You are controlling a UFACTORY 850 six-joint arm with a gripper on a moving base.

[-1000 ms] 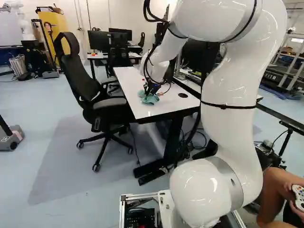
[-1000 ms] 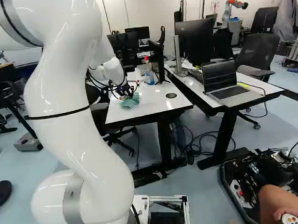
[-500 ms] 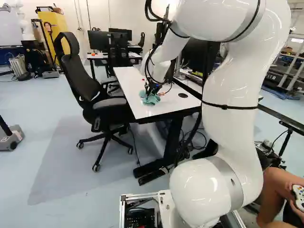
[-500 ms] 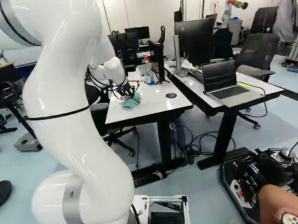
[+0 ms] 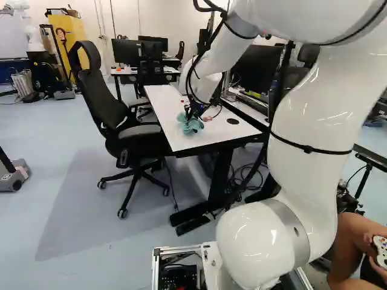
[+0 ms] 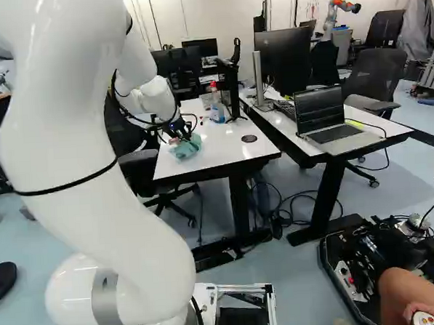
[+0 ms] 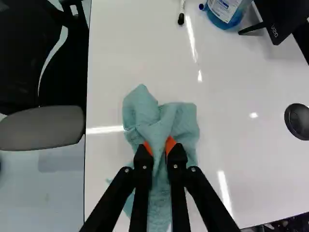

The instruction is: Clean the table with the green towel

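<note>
In the left base view my gripper (image 5: pixel 191 113) is low over the white table (image 5: pixel 166 109), at the green towel (image 5: pixel 190 125). The wrist view shows the gripper (image 7: pixel 159 146) shut on a bunched fold of the towel (image 7: pixel 181 118), cloth pinched between its two orange pads. Crumpled cloth spreads ahead of the fingers and beneath them on the tabletop (image 7: pixel 241 159). Part of the towel is hidden under the fingers.
Ahead on the table are a marker (image 7: pixel 181 12), a blue-liquid bottle (image 7: pixel 223 12) and a monitor stand (image 7: pixel 253 27). A black chair (image 5: pixel 136 130) adjoins one long side. A laptop (image 6: pixel 328 127) is on the neighbouring desk. Another robot (image 6: pixel 336 10) stands far back.
My arm's upper links have swung, rightward in the left base view and leftward in the right. The gripper and towel have shifted only slightly, still together. The base has not moved.
</note>
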